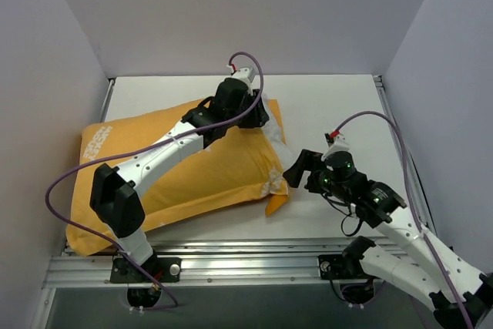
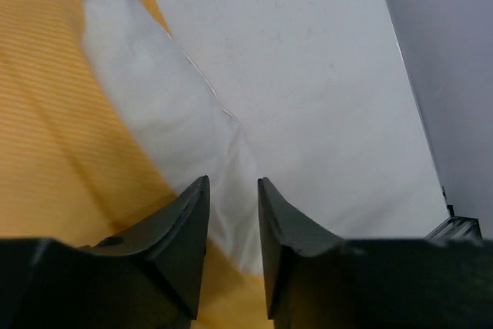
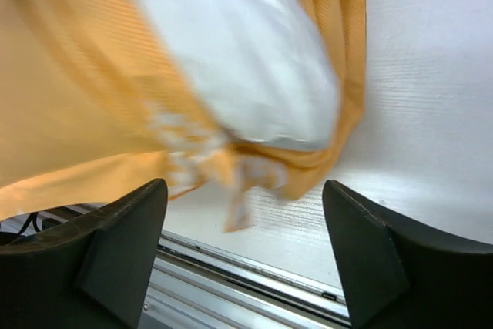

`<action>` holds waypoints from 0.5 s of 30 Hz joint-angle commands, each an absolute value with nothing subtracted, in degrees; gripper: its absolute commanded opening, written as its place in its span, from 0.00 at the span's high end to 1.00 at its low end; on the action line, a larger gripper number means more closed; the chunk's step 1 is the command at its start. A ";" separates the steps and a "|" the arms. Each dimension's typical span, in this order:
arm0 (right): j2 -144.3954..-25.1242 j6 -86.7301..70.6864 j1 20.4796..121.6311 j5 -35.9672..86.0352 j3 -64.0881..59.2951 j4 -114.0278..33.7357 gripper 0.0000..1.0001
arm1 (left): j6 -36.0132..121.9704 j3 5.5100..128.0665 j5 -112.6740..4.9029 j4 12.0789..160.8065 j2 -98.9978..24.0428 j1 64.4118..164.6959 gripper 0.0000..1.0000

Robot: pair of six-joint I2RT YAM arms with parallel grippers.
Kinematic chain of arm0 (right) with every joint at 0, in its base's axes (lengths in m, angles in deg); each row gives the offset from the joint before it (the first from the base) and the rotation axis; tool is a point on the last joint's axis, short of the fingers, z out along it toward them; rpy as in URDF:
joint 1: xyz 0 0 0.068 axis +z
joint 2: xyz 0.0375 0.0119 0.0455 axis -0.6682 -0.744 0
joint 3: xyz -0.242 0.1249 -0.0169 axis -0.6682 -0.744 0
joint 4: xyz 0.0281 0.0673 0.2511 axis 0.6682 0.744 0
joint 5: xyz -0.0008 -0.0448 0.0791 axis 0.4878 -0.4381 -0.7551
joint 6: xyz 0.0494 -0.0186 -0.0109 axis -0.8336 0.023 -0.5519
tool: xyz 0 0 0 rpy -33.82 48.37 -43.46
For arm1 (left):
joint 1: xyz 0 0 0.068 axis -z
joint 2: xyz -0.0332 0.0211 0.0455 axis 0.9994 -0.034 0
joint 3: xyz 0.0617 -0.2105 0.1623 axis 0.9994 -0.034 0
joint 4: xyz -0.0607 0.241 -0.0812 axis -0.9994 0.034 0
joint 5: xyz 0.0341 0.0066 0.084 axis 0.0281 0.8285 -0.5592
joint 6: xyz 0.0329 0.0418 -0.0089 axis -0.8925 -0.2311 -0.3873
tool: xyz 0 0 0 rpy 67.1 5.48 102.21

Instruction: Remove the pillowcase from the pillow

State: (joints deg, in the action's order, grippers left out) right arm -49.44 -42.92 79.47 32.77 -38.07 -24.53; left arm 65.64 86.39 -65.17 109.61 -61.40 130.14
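Since neither claw has a hold on any cloth, the step in hand looks like the opening one: getting a grip at the mouth of the case [image 1: 208,167]. In the top view the case lies on the table [image 1: 331,105] from 9 o'clock toward the centre, with its mouth at the 3 o'clock end. The white pillow [image 3: 246,59] bulges out of that mouth, the orange hem loose round it and a flap trailing toward 5 o'clock.

The left claw [image 2: 233,217] hangs over the mouth's 1 o'clock corner, jaws parted only a little. White pillow cloth shows in the gap beneath them, orange lies at their 9 o'clock, and nothing looks pinched. The right claw [image 3: 245,256] sits just beside the mouth at 4 o'clock, jaws wide and empty, facing hem and pillow.

By my judgement the next move needs one claw to take white cloth alone and the other orange hem alone. They would then draw apart, pillow toward 3 o'clock and case toward 9. The left claw sits well for the pillow and the right for the loose hem. Pinching both layers together would drag everything along.
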 commanded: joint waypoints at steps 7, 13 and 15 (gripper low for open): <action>-49.46 -34.18 79.28 36.19 -28.29 -12.96 0.08 | 59.79 84.72 -71.35 114.45 -43.22 132.26 0.19; -60.88 -28.20 68.94 29.99 -28.02 -21.92 0.11 | 64.87 75.32 -83.40 126.93 -32.41 131.82 0.14; -64.66 -25.82 63.41 20.40 -28.20 -27.63 0.13 | 67.95 70.31 -85.96 129.14 -29.59 131.30 0.14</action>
